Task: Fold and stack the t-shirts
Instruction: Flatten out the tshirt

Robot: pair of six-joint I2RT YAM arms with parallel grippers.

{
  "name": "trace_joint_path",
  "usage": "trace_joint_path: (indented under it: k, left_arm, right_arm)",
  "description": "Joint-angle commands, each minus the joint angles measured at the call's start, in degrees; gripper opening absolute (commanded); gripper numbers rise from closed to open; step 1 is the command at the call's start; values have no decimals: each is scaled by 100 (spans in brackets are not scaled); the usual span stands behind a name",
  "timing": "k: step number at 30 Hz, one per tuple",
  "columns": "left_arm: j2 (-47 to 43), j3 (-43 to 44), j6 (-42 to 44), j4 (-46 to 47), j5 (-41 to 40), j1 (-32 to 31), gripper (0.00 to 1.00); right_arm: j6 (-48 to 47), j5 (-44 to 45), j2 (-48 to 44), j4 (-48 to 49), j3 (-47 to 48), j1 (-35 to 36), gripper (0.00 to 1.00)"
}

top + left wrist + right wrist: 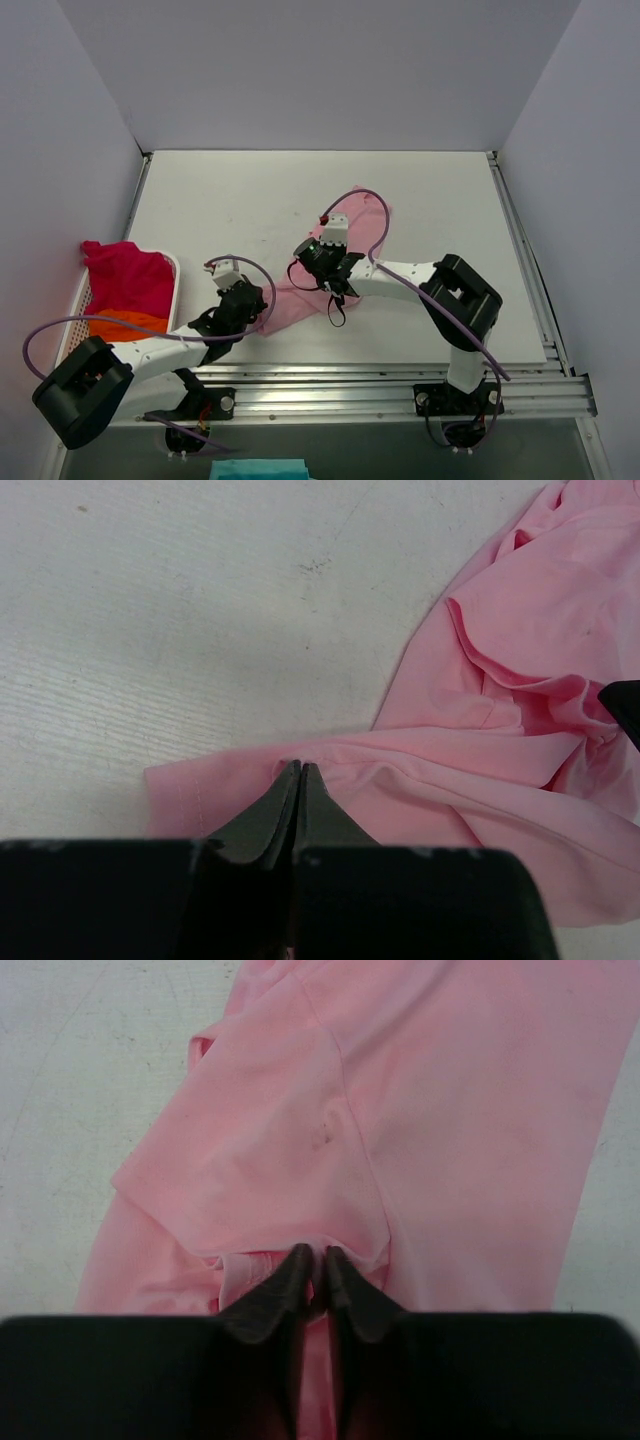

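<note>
Left gripper (300,770) and right gripper (316,1256) pinch the pink t-shirt (520,630).

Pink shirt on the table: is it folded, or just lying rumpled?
Rumpled, not folded. The pink shirt lies bunched in loose wrinkles and overlapping creases, with one sleeve sticking out sideways.

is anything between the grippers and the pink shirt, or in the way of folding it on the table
Nothing visible. The left gripper and right gripper are each shut on the pink t-shirt. The magenta-red t-shirt and orange t-shirt lie in the white basket at the left edge of the table, apart from it.
</note>
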Motion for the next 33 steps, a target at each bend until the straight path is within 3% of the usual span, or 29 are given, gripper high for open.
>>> trace_joint_path:
  k: [1, 9, 15, 21, 28, 33]
  left_arm:
    - [36, -35, 15, 205, -69, -24, 2]
    - [-147, 342, 50, -312, -166, -68, 2]
    - [-1481, 1000, 6, -1788, -517, -585, 2]
    - [-2248, 1686, 146, -2940, -869, -789, 2]
    - [-2566, 2925, 1199, -3477, -878, -938, 2]
    - [-2452, 4173, 2070, -3460, -177, -1043, 2]
  right_arm:
    - [93, 185, 72, -142, 145, -22, 0]
    - [110, 492, -463, -168, -13, -39, 0]
    - [23, 1107, -2069, -370, -119, -101, 0]
    - [-276, 1441, -3466, -573, -189, -66, 0]
    - [-1109, 1407, -5287, -90, -506, 75, 0]
    - [-1778, 688, -6674, 717, -682, 242, 0]
